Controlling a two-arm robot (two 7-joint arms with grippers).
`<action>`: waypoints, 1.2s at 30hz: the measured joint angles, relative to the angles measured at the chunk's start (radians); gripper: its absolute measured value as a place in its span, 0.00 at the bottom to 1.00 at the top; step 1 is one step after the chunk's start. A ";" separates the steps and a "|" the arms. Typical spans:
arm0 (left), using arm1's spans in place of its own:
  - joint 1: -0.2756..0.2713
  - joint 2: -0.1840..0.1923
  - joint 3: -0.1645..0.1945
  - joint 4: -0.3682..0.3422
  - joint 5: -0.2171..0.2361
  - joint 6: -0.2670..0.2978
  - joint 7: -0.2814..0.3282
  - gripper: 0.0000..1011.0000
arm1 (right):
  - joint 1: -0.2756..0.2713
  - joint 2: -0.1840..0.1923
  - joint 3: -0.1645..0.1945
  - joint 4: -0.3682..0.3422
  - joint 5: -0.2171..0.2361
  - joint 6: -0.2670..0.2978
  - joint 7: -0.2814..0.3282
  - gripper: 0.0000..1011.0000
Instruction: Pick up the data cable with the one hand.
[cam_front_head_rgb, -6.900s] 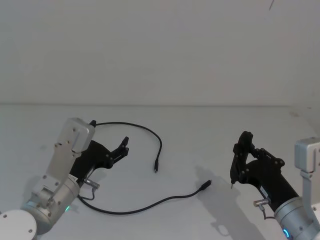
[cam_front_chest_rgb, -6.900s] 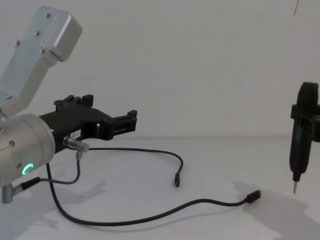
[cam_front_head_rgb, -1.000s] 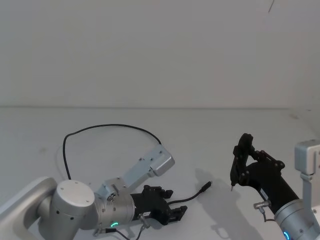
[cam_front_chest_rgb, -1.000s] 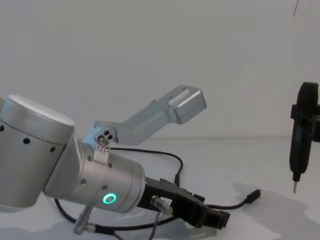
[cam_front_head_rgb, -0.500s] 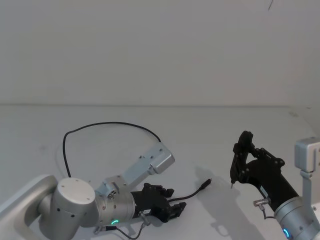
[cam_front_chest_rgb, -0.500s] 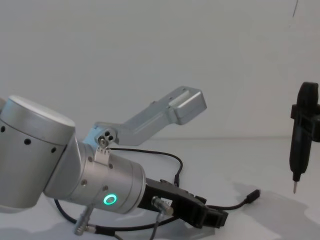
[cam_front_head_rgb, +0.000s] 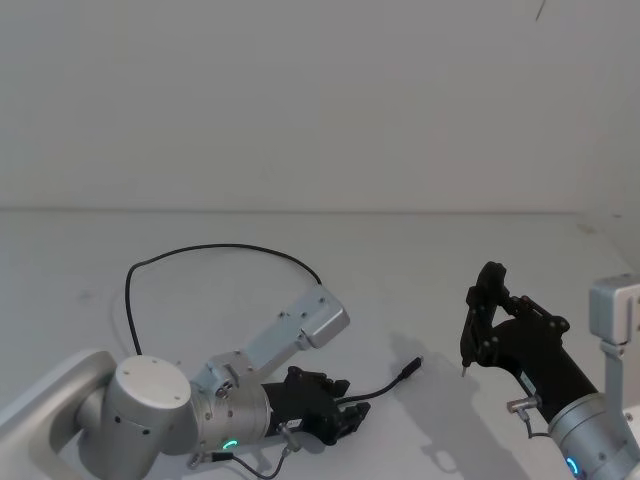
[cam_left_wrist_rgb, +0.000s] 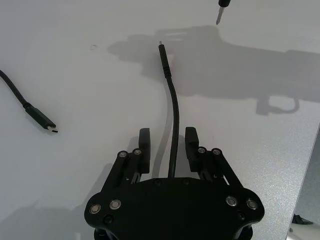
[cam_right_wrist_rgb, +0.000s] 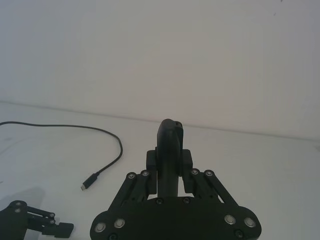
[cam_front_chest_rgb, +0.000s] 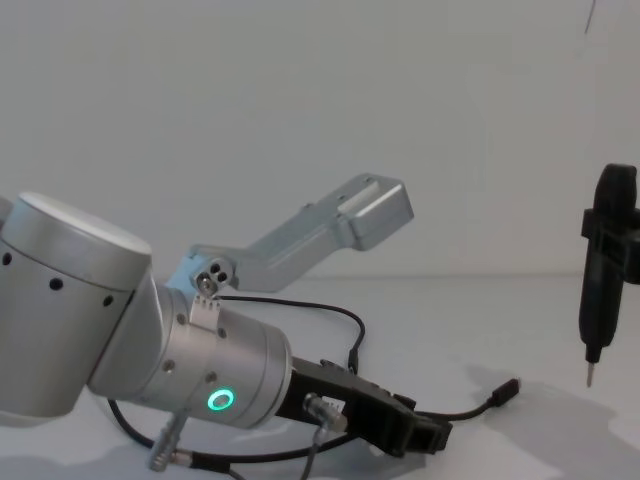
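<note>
The data cable (cam_front_head_rgb: 230, 247) is a thin black line looping across the white table, with one plug (cam_front_head_rgb: 408, 368) lying near the middle. My left gripper (cam_front_head_rgb: 350, 415) sits low over the cable's near stretch. In the left wrist view this gripper (cam_left_wrist_rgb: 167, 132) is open, and the cable (cam_left_wrist_rgb: 172, 110) runs between its fingers (cam_left_wrist_rgb: 145, 142). The cable's other plug (cam_left_wrist_rgb: 40, 117) lies off to one side. From the chest the left gripper (cam_front_chest_rgb: 430, 435) is just above the table, with the cable (cam_front_chest_rgb: 470, 408) trailing right.
My right gripper (cam_front_head_rgb: 485, 320) hangs above the table's right side, shut on a slim black pen-like tool (cam_front_chest_rgb: 600, 290) whose metal tip points down. A short grey wire (cam_front_chest_rgb: 165, 445) dangles from the left wrist. The table's far side is bare white.
Since the oldest frames the left arm has swung from the table's left to its near middle, over the cable. Over the last second its gripper has been closing in place. The right arm has stayed still.
</note>
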 joint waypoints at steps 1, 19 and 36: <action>0.000 0.000 0.000 0.000 0.000 0.000 0.000 0.40 | 0.000 0.000 0.000 0.000 0.000 0.000 0.000 0.28; 0.000 0.000 0.000 0.000 0.001 0.001 0.000 0.28 | 0.000 0.000 0.000 0.000 0.000 0.000 0.000 0.28; 0.000 0.000 0.000 0.000 0.002 0.001 0.000 0.17 | 0.000 0.000 0.000 0.000 0.000 0.000 0.000 0.28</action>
